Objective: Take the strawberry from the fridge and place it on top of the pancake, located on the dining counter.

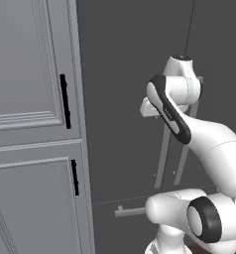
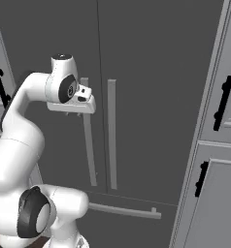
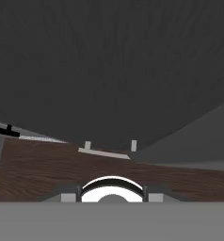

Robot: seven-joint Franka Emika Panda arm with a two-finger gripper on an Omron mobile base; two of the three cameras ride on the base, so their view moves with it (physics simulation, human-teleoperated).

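Observation:
The fridge (image 1: pixel 125 74) (image 2: pixel 151 72) (image 3: pixel 109 70) stands right in front of me, tall and dark grey, with both doors closed. Two long grey bar handles (image 1: pixel 163 158) (image 2: pixel 111 135) run down its middle. My gripper (image 1: pixel 152 115) (image 2: pixel 74 114) hangs at the top of the left door's handle (image 2: pixel 90 155), pointing down along the door. It is open, and I see nothing between its fingers. The strawberry, the pancake and the dining counter are out of view.
A horizontal grey handle (image 1: pixel 130 211) (image 2: pixel 124 210) (image 3: pixel 104 153) crosses the fridge's bottom drawer. Light grey panelled cabinets (image 1: pixel 30 99) (image 2: pixel 219 169) with black handles (image 1: pixel 65 101) flank the fridge. Dark wooden floor (image 3: pixel 38 169) lies below.

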